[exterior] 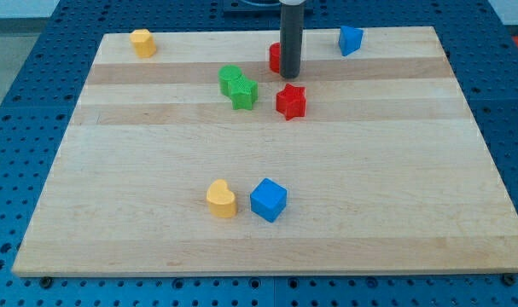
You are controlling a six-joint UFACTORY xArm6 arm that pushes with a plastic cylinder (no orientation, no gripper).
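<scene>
My tip point(290, 75) comes down from the view's top and rests on the board just right of a red block point(276, 57), which the rod partly hides. A red star-shaped block point(290, 101) lies a short way below the tip, apart from it. Left of that, two green blocks point(238, 86) sit pressed together. A blue block point(351, 39) stands near the top edge to the right of the rod.
A yellow block point(142, 42) sits at the board's top left. Near the view's bottom, a yellow heart-shaped block point(222, 199) and a blue cube point(268, 199) stand side by side. The wooden board point(395, 170) lies on a blue perforated table.
</scene>
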